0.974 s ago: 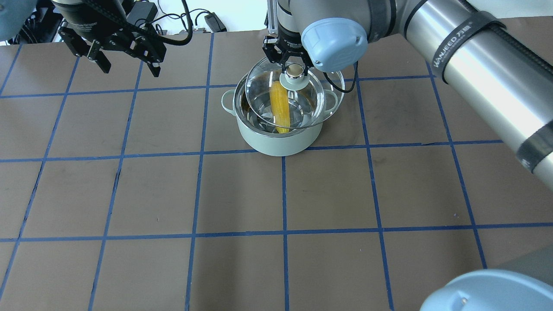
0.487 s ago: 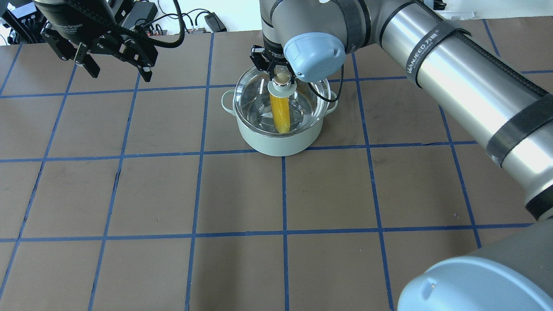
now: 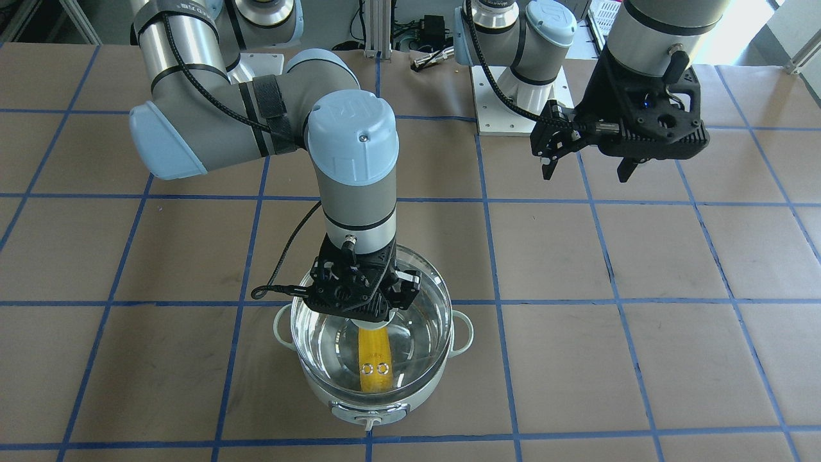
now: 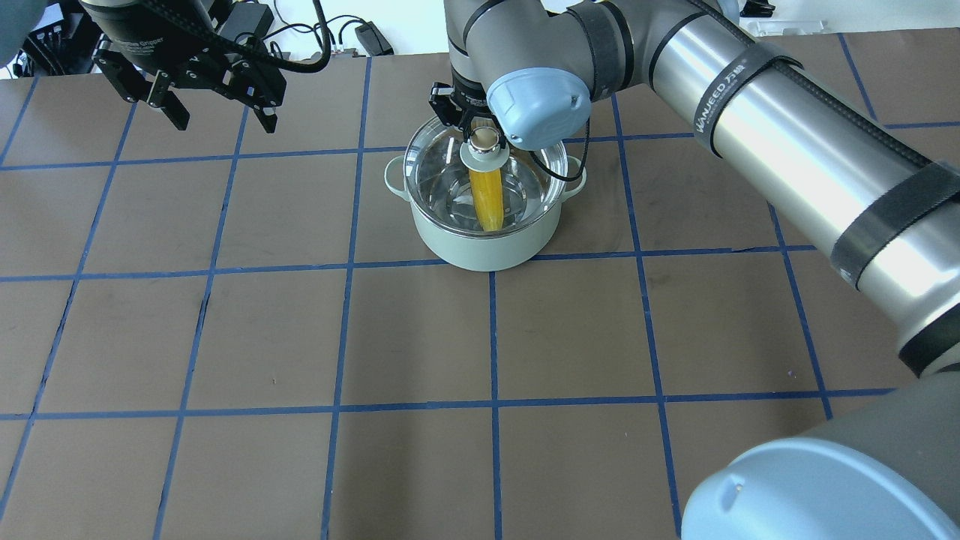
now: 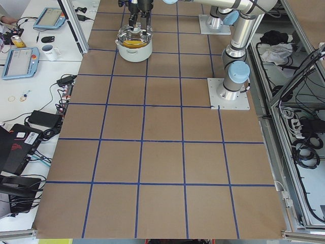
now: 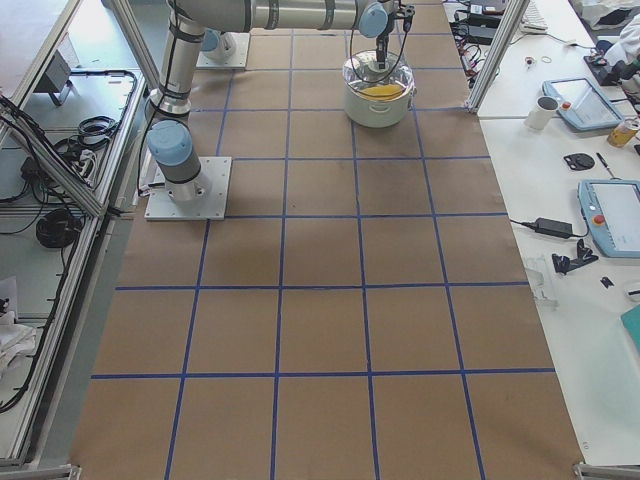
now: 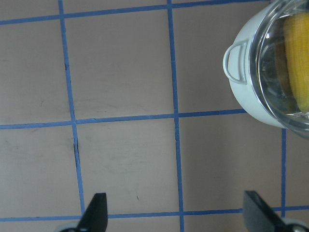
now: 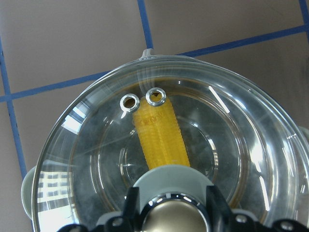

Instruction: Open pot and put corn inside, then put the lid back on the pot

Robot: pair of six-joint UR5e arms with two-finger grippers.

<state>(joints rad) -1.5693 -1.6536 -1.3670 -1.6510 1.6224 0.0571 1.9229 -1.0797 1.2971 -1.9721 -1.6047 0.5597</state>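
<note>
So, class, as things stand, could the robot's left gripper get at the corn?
Probably not. The corn lies inside the pot, and the glass lid covers the pot's mouth, with the right gripper clamped on it. The left gripper hangs open, well off to the pot's side.

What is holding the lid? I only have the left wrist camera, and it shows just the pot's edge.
Observer: The right claw is shut on the knob of the lid, which is centred over the pot.
Operator: Is the corn fully inside?
Observer: Yes, the corn lies on the pot's steel bottom, one end under the lid's two vent holes.
Operator: Which way is the control knob?
Observer: The control knob faces the front-facing camera.
</note>
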